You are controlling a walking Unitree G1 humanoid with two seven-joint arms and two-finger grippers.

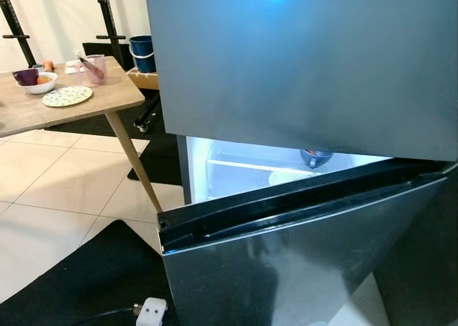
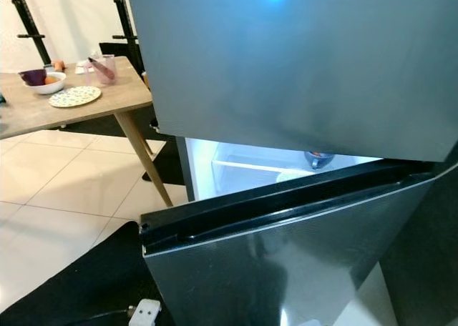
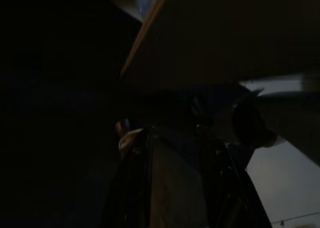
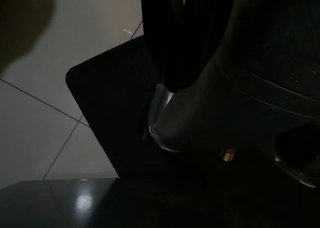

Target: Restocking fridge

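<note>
One grey steel fridge (image 1: 308, 68) stands with two doors. Inside sit one blue bowl (image 1: 315, 156) and one pale plate (image 1: 286, 176). One wooden table (image 1: 28, 108) carries one white bowl (image 1: 37, 83), one patterned round plate (image 1: 66, 96) and one clear plastic jug (image 1: 93, 70). One blue bucket (image 1: 142, 53) stands behind.

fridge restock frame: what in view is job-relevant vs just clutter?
Job-relevant:
- fridge, lower door ajar, interior lit
- blue bowl and pale plate on the fridge shelf
- white bowl with food on the table, possibly stock

Lying about:
- patterned plate
- clear jug
- blue bucket
- black mat
</note>
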